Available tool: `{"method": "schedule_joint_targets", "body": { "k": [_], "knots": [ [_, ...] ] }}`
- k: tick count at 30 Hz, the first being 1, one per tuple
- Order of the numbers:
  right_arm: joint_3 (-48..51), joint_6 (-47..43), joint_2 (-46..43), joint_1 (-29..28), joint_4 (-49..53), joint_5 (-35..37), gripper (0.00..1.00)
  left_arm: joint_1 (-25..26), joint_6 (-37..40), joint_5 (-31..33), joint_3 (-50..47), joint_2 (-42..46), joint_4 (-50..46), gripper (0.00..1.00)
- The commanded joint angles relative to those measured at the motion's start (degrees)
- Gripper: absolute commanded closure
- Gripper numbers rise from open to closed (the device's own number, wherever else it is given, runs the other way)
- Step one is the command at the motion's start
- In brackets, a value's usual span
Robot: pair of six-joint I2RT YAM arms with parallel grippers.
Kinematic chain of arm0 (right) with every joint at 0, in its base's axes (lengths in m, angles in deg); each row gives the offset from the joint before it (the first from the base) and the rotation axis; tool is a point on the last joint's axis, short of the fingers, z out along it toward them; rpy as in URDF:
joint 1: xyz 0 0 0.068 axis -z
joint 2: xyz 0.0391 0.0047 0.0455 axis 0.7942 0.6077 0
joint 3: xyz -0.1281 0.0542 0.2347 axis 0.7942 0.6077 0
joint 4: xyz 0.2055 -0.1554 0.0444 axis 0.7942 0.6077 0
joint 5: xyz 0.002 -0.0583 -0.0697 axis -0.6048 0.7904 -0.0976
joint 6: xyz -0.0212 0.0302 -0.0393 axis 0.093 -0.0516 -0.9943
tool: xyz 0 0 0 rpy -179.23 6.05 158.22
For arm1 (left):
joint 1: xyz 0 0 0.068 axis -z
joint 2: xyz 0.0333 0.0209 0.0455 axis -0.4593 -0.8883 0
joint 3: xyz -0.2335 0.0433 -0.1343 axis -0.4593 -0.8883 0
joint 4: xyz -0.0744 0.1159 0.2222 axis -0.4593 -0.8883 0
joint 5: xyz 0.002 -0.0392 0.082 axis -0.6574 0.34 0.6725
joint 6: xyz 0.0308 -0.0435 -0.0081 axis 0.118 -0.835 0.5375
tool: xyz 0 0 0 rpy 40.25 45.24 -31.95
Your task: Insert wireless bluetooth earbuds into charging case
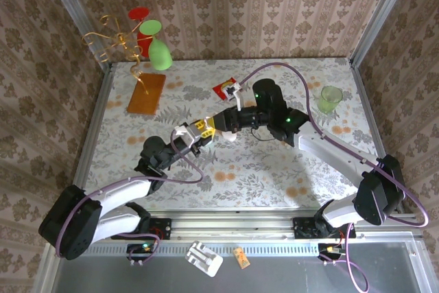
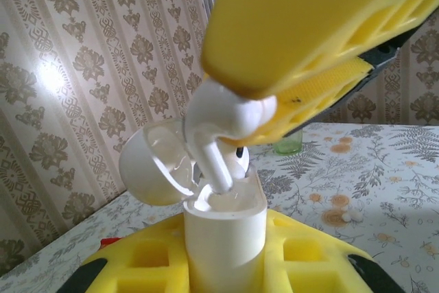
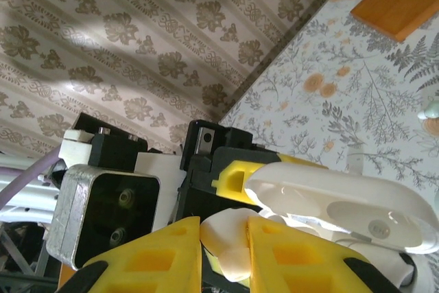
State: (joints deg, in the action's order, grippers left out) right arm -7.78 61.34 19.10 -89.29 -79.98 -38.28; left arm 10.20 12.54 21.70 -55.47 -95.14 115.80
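Earbud at the mouth of the charging case, both pincers clamped.

Left pincer (image 2: 226,262) nearly closed around the body of the charging case (image 2: 223,228), holding it upright with the lid (image 2: 151,169) hinged open to the left in the left wrist view. Right pincer (image 3: 225,259) nearly closed, pinching one white earbud (image 2: 218,125) between yellow fingertips, coming in from above. Bud head right at those fingertips, stem angled down into the case opening. Cannot tell whether seated in its slot. Both pincers tip to tip over the middle of the surface (image 1: 274,176), case lifted clear of it.
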Motion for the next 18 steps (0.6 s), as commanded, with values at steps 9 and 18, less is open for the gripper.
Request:
{"method": "schedule_joint_targets", "body": {
  "k": [9, 18],
  "knots": [
    [1.84, 2.18, 1.79, -0.80, -4.76, 1.69, 0.79, 0.46, -2.31, 2.56, 2.43, 0.05, 2.55, 1.00],
    [2.50, 4.39, 3.41, -1.52, -7.83, 1.25, 0.79, 0.60, -2.91, 3.89, 3.21, -0.22, 2.00, 1.00]
  ]
}}
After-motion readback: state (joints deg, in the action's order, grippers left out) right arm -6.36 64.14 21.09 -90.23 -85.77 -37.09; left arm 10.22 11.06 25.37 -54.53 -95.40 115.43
